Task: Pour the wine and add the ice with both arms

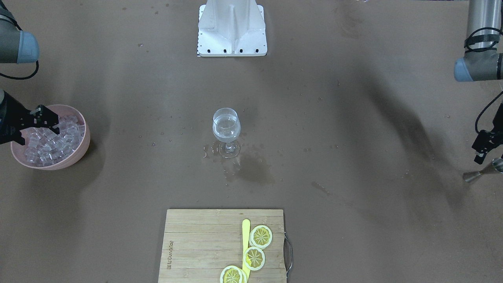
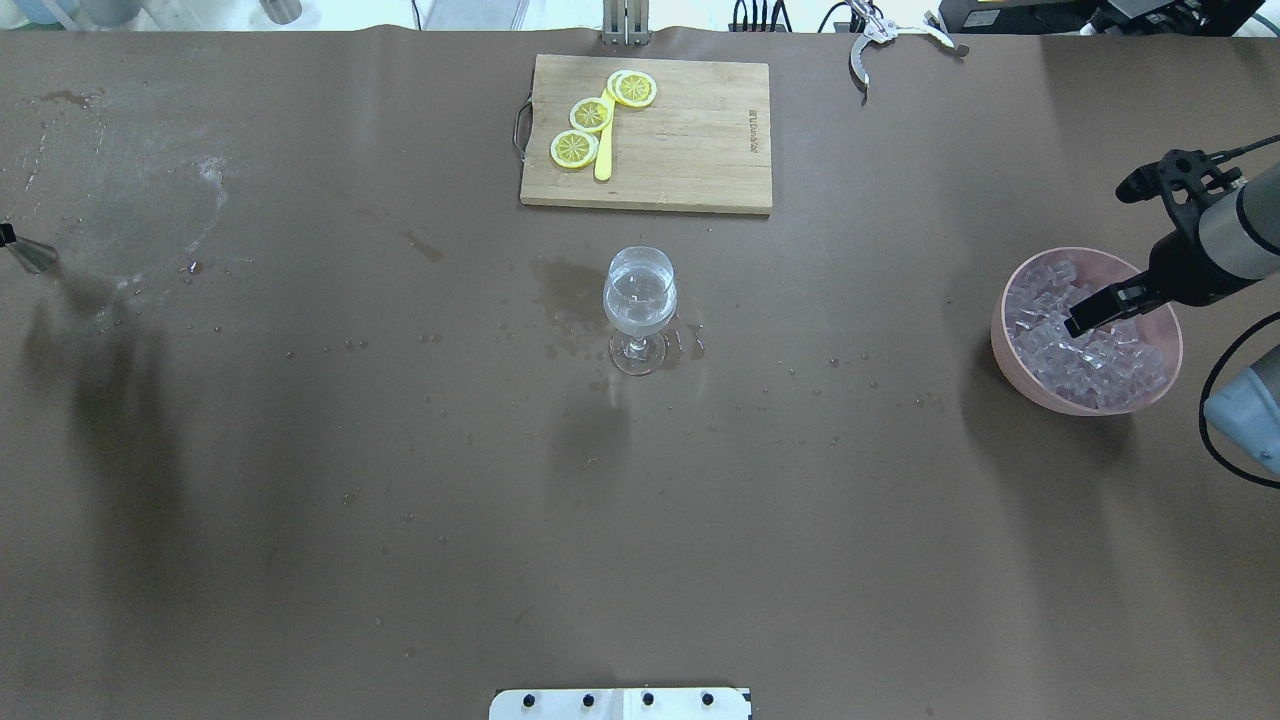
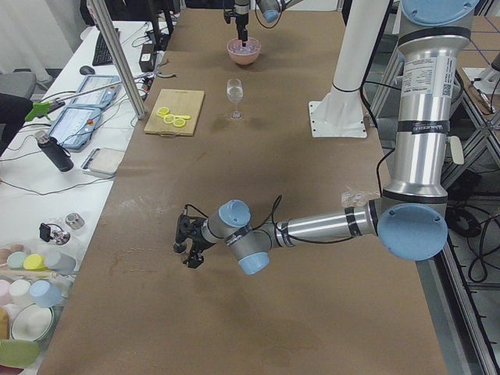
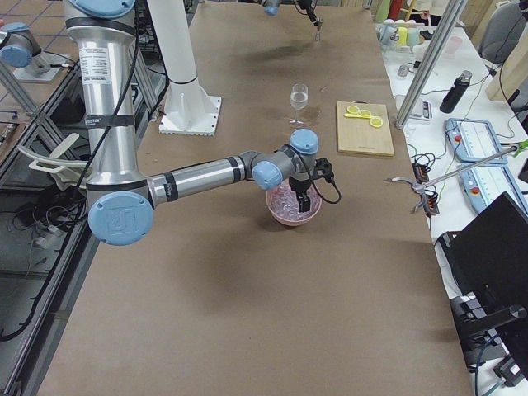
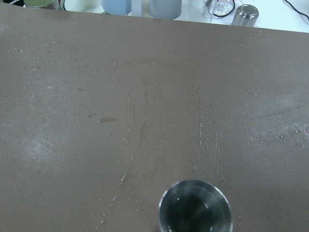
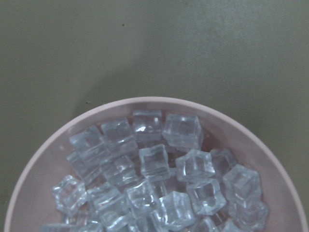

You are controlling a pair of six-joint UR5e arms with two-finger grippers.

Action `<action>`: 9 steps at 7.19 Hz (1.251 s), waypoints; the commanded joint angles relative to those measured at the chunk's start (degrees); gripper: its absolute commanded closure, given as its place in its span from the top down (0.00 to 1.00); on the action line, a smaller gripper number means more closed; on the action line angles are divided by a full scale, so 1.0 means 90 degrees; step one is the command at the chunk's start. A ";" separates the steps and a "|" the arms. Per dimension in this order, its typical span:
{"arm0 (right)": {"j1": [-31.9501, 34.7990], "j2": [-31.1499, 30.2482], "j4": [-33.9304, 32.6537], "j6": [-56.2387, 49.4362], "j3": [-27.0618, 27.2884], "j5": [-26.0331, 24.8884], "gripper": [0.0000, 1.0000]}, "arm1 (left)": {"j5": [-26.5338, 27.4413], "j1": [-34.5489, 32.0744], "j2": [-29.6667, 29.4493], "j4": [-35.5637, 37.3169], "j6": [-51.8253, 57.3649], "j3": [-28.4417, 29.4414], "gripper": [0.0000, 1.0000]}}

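Note:
The wine glass [image 1: 226, 127] stands upright at mid-table and holds a little clear wine [image 2: 638, 312]. The ice [image 6: 159, 179] is a heap of small clear cubes in a pink bowl [image 2: 1100, 410]. The bowl [image 1: 78, 153] is at the table's end on my right. My right gripper [image 2: 1085, 318] hangs just over the ice [image 1: 51, 143], and its jaws look spread. I see no cube in it. At the other end, my left gripper [image 1: 478, 155] looks open and is close beside a steel jigger [image 1: 484, 171] without holding it. The left wrist view looks down into the jigger's mouth [image 5: 195, 209].
A bamboo cutting board [image 2: 690, 140] with three lemon slices [image 1: 261, 236] and a yellow stick lies at the table's far edge. Wet patches [image 1: 251, 169] surround the glass's foot. The white base plate [image 1: 232, 35] is on my side. Metal tongs [image 2: 880, 35] lie at the far edge.

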 commanded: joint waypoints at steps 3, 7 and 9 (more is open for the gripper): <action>-0.0281 -0.0283 0.0619 0.0584 0.0083 -0.0002 0.95 | 0.1789 0.0834 0.0059 -0.1329 -0.0032 0.0647 0.98; -0.0291 -0.0264 0.0619 0.0555 -0.0092 -0.0041 0.90 | 0.3324 0.1441 -0.0048 -0.1894 -0.0042 0.1065 0.98; -0.0281 -0.0264 0.0619 0.0565 -0.0122 -0.0041 0.89 | 0.3531 0.1724 -0.0194 -0.2238 -0.0022 0.1427 0.97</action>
